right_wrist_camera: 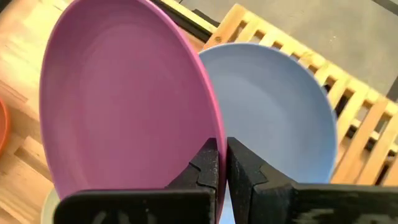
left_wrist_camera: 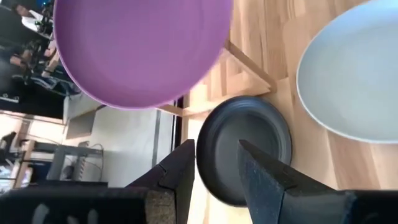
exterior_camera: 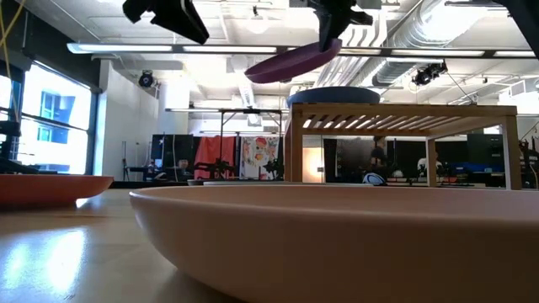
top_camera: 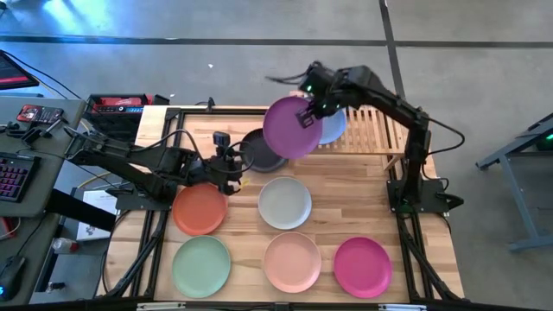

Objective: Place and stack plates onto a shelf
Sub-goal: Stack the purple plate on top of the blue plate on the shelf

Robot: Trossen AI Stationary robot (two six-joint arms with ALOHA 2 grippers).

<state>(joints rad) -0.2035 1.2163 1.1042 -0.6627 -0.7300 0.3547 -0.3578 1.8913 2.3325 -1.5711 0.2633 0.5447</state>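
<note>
The light plank table point(top_camera: 341, 186) carries six plates directly: a black plate point(top_camera: 262, 151) near its centre toward 12 o'clock, an off-white plate point(top_camera: 285, 202) at the middle, a rust-orange plate point(top_camera: 200, 210) at 9 o'clock, and along the 6 o'clock edge a mint green plate point(top_camera: 201, 266), a peach-pink plate point(top_camera: 292, 262) and a magenta plate point(top_camera: 363, 267). At about 1 o'clock stands the slatted wooden shelf point(top_camera: 373, 130), resting on the table. A blue plate point(top_camera: 334, 128) lies on the shelf's slats at its 9 o'clock end.
</note>
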